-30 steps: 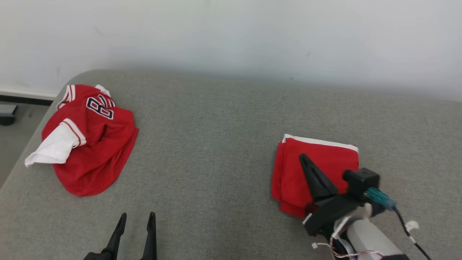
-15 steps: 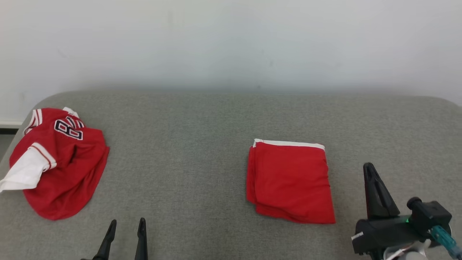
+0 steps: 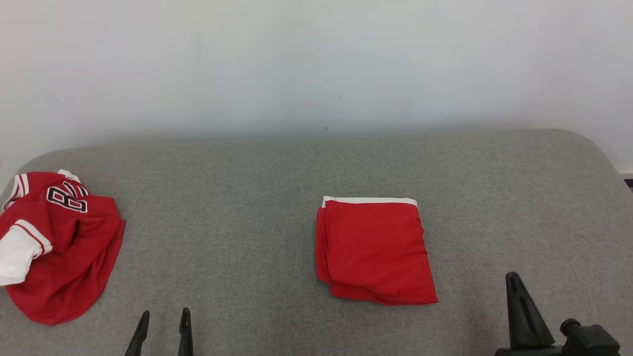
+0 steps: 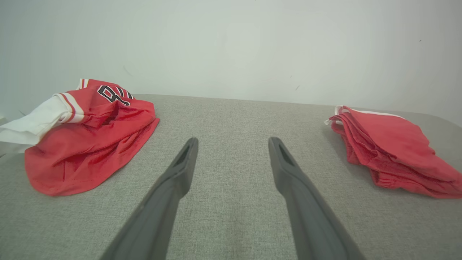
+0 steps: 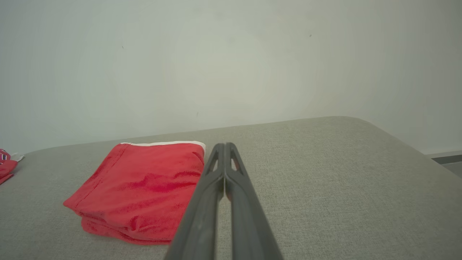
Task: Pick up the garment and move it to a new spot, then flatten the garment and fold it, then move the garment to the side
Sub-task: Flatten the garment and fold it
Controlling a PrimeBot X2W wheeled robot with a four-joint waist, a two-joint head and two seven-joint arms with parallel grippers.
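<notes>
Pale, bare wall (image 3: 316, 59) backs a broad grey fabric-covered pad (image 3: 237, 198) with rounded corners, which serves as the work surface. At its far left edge lies a crumpled red jersey (image 3: 64, 257) with white sleeve trim and black lettering. It is bunched and unflattened, so it looks like work not yet begun.

Right of centre sits the folded red garment (image 3: 376, 252), a neat stack of layers with a white band along its far edge. It rests flat on the pad, well apart from the jersey. Its squared shape suggests the folding is finished and it has been set to one side.

The left gripper (image 4: 234, 140) hovers low over bare fabric between the two garments, fingers spread wide and holding nothing. That is probably a ready posture. The right gripper (image 5: 224, 144) has its fingers pressed together, empty, just beside the folded garment's near right corner.
</notes>
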